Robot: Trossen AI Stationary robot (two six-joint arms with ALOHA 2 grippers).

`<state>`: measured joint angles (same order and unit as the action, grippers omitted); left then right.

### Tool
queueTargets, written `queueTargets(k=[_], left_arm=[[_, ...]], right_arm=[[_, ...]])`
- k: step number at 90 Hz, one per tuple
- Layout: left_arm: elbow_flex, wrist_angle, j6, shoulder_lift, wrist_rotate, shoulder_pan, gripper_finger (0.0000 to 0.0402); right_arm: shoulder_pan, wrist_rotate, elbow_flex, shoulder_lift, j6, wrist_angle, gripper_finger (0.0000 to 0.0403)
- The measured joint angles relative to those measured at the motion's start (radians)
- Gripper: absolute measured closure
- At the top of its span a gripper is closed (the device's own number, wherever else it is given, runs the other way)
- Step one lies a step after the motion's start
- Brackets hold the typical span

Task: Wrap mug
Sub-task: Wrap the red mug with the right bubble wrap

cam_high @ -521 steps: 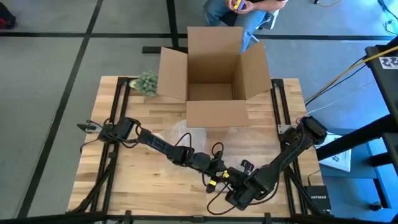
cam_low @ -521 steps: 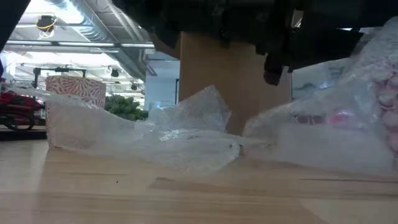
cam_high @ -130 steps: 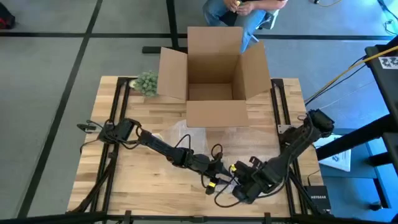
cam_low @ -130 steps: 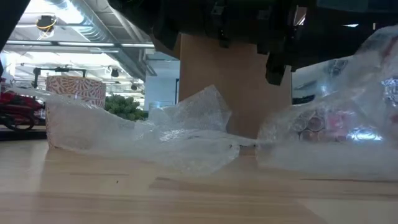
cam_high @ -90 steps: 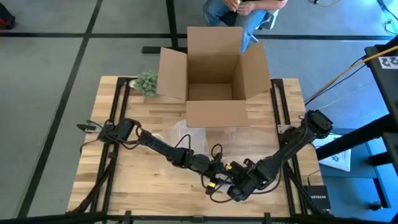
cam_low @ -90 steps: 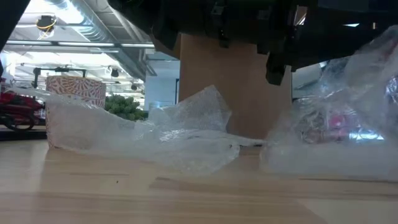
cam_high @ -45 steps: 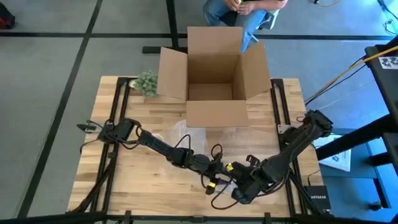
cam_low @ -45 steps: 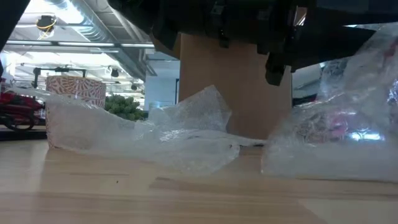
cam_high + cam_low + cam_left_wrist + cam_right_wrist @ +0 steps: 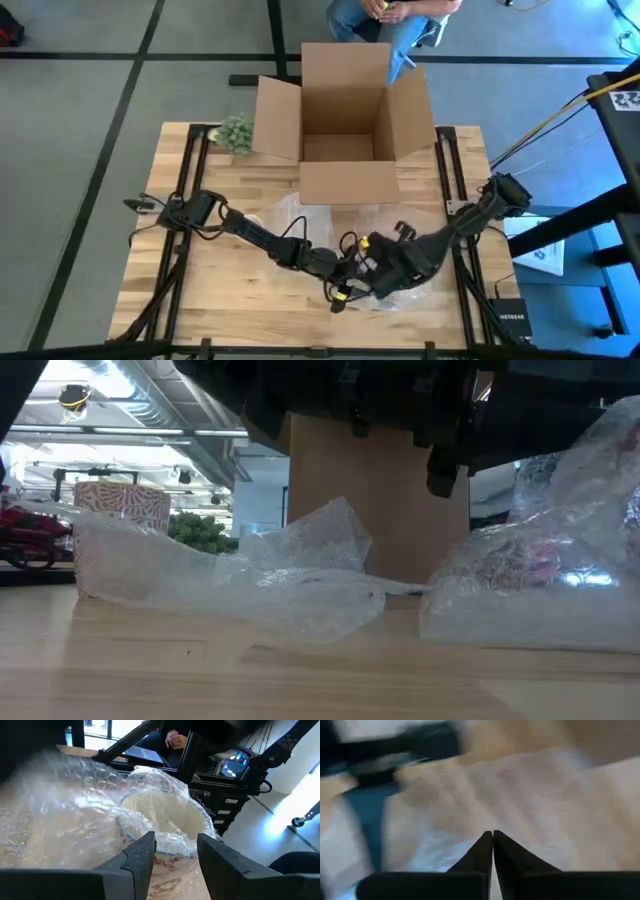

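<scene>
**A:** From above, where did you have your two arms?

**B:** Both met in front of the cardboard box (image 9: 345, 135), on the side of the table (image 9: 220, 290) away from the person (image 9: 385, 15). Your left gripper (image 9: 345, 277) and your right gripper (image 9: 375, 250) were close together over the bubble wrap (image 9: 385, 292).

**A:** And at table height?

**B:** The wrapped mug (image 9: 530, 575) stood in front of the box (image 9: 375, 495), off to one side, with loose wrap (image 9: 230, 580) spread beside it.

**A:** What did your left wrist camera give?

**B:** Your left fingers (image 9: 142, 855) were spread apart, one on each side of the mug's (image 9: 165, 827) rim, the wrap (image 9: 65, 815) over it. I cannot tell if they pressed it.

**A:** And the right wrist?

**B:** Your right fingers (image 9: 482, 852) were pressed together, tip to tip, with nothing visible between them, above the wood (image 9: 545, 785).
</scene>
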<state>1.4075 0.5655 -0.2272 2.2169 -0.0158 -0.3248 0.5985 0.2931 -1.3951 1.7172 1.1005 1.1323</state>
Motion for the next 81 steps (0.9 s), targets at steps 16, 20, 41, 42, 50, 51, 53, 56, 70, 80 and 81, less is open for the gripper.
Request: queueTargets(k=[16,20,41,42,50,51,53,56,70,80,81], left_arm=[[0.0,0.0,0.0,0.0,0.0,0.0,0.0267],[0.0,0.0,0.0,0.0,0.0,0.0,0.0267],[0.0,0.0,0.0,0.0,0.0,0.003,0.0267],[0.0,0.0,0.0,0.0,0.0,0.003,0.0267],[0.0,0.0,0.0,0.0,-0.001,0.004,0.0267],[0.0,0.0,0.0,0.0,-0.002,0.003,0.0267],[0.0,0.001,0.0,0.0,-0.003,0.003,0.0267],[0.0,0.001,0.0,0.0,-0.003,0.003,0.0267],[0.0,-0.001,0.0,-0.006,-0.007,0.003,0.0267],[-0.002,-0.036,0.005,-0.035,-0.007,0.004,0.0267],[-0.003,-0.044,0.006,-0.039,-0.007,0.004,0.0267]], right_arm=[[0.072,-0.071,0.006,0.0,0.029,-0.065,0.0402],[0.092,-0.092,0.006,0.0,0.051,-0.059,0.0402],[0.143,-0.102,0.102,0.007,0.154,-0.168,0.0402],[0.143,-0.101,0.111,0.007,0.156,-0.181,0.0402],[0.141,-0.099,0.181,0.007,0.166,-0.279,0.0402],[0.141,-0.097,0.188,0.007,0.167,-0.291,0.0402],[0.14,-0.094,0.204,0.007,0.167,-0.319,0.0402],[0.14,-0.087,0.222,0.008,0.168,-0.36,0.0402],[0.139,-0.075,0.256,0.013,0.167,-0.415,0.0402],[0.139,-0.071,0.255,0.015,0.167,-0.408,0.0402],[0.139,-0.071,0.254,0.015,0.167,-0.405,0.0402]])
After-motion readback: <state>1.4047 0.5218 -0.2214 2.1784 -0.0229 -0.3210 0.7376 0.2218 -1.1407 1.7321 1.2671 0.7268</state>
